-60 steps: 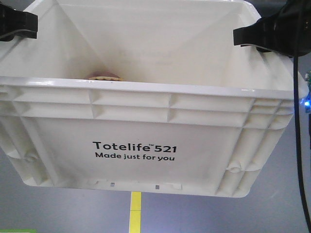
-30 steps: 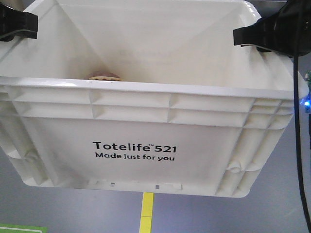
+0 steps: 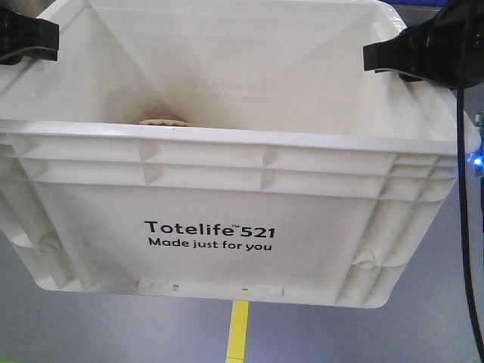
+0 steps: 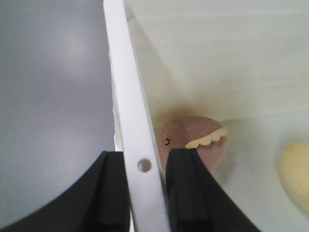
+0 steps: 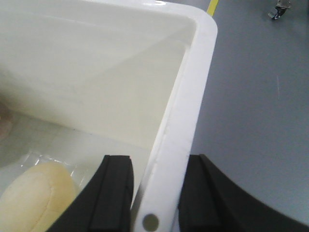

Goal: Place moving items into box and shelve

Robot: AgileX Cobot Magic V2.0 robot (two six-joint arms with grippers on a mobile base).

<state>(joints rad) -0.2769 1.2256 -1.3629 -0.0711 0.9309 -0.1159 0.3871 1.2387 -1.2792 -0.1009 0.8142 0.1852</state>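
The white box (image 3: pixel 227 197) printed "Totelife 521" hangs above the floor, held by its two end rims. My left gripper (image 3: pixel 26 38) is shut on the left rim (image 4: pixel 130 96), one finger outside and one inside. My right gripper (image 3: pixel 412 57) is shut on the right rim (image 5: pixel 188 96) in the same way. Inside lies a pale tan bun-like moving item (image 4: pixel 297 174), which also shows low in the right wrist view (image 5: pixel 34 198). A pinkish-brown round piece with a yellow scalloped edge (image 4: pixel 198 140) rests by the left wall, and its top peeks over the front rim (image 3: pixel 162 119).
Grey floor lies below the box, with a yellow line (image 3: pixel 239 333) running under its middle. A black cable (image 3: pixel 461 189) hangs at the right beside a blue light (image 3: pixel 475 159). A wheeled object (image 5: pixel 280 9) stands far off on the floor.
The box and both grippers keep their place in the front view. The yellow floor line has slid to the right and the green patch at lower left has gone.
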